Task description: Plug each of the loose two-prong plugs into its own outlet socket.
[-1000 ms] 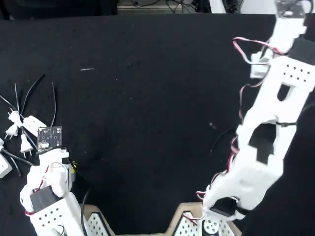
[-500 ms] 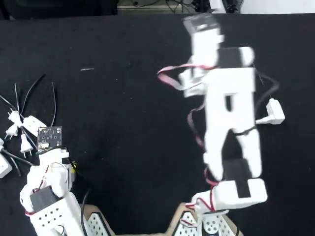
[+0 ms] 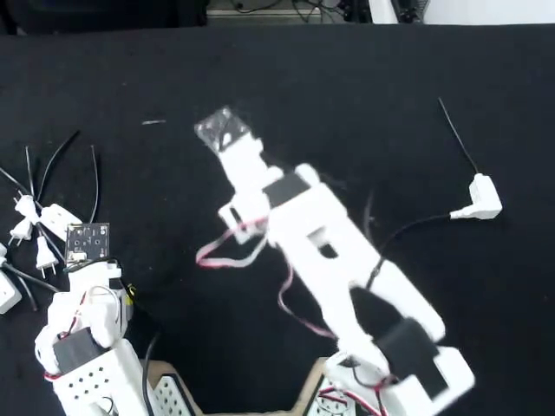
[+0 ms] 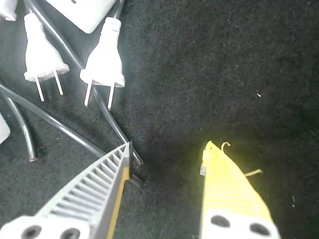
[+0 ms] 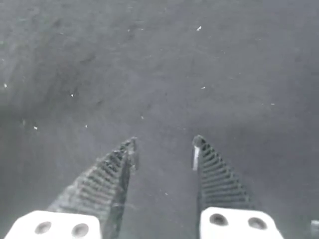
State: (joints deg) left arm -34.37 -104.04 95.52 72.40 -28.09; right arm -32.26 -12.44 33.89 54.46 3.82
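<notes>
Left end effector (image 4: 167, 145) spread wide near a white plug (image 4: 103, 62) — grab its body, keep the prongs clear. Right end effector (image 5: 165, 141) also spread, holding nothing, above the counter (image 5: 149, 59).

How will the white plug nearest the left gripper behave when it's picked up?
The plug looks small and rigid, so probably light. Its smooth, tapered body could slip from the left gripper unless gripped at the wide base. The black cords lying around it look floppy and may drag or snag as it lifts.
</notes>
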